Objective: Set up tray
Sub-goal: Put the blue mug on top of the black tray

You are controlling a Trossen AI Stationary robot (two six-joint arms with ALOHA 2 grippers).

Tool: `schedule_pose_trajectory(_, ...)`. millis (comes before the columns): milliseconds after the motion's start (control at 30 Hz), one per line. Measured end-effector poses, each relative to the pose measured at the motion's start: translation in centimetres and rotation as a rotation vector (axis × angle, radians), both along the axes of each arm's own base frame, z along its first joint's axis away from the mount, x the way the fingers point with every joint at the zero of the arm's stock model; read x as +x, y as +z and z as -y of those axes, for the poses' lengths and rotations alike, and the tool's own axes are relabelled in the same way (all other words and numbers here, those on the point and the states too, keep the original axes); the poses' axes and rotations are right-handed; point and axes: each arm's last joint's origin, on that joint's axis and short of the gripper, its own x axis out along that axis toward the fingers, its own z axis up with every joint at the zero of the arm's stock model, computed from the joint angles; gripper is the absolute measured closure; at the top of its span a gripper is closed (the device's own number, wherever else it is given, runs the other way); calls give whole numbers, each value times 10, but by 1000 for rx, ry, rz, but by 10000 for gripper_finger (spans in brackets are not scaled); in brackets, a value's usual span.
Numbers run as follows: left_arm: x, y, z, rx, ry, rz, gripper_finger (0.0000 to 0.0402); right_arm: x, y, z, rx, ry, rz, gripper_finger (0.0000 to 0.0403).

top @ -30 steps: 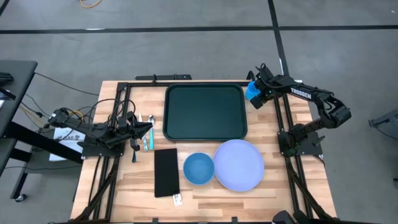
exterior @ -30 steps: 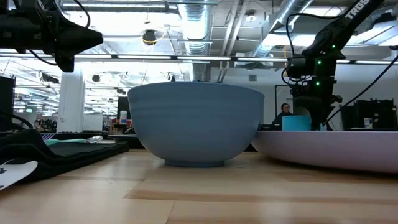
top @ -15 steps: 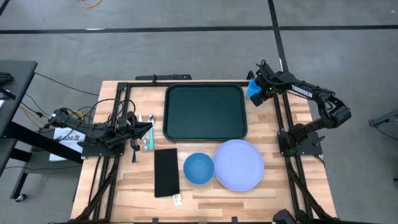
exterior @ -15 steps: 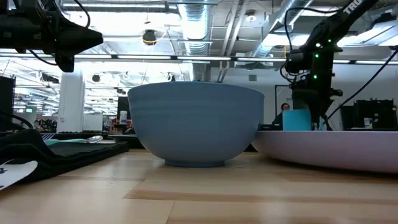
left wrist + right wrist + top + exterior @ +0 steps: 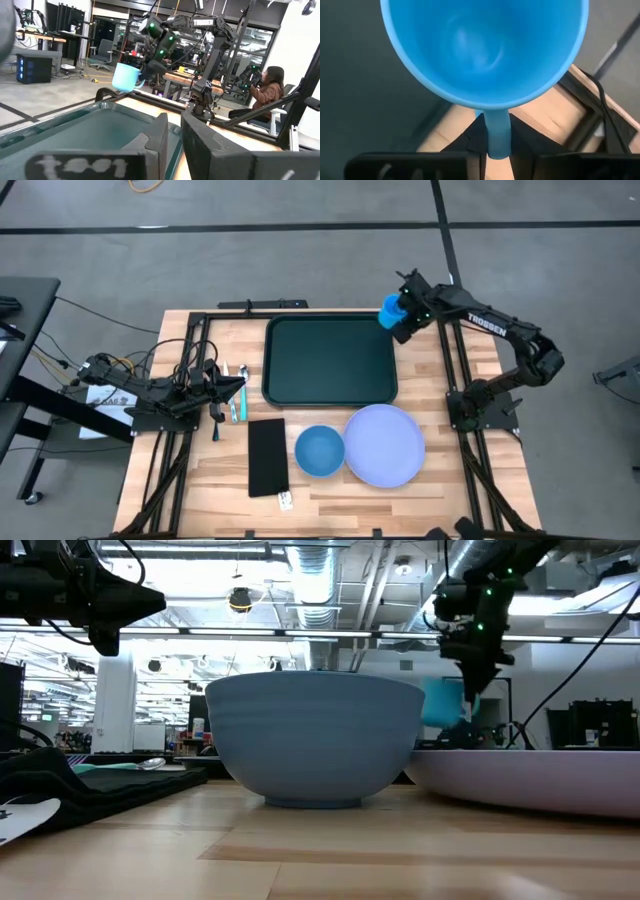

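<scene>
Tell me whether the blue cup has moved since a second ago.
Yes. In the high view the blue cup, held by its handle in the right claw, has shifted left, from beside the tray to over its far right corner.

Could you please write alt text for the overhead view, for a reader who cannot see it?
The right end effector holds a light blue cup by its handle above the far right corner of the dark tray. Nearer lie a blue bowl, a lavender plate and a black napkin; the left end effector rests by the cutlery.
</scene>
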Motion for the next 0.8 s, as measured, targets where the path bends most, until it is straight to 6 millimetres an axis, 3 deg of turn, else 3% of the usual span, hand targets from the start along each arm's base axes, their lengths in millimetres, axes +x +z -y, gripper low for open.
schedule_pose_trajectory(267, 0, 0, 0, 0, 0, 0, 360, 32, 2, -14, 24, 108, 27, 357)
schedule_pose_trajectory(567, 0, 0, 0, -1, 0, 1, 360, 65, -33, -11, 65, 169, -26, 361)
schedule_pose_trajectory(800, 0, 0, 0, -1, 0, 1, 360, 73, -57, -3, 105, 180, -89, 353)
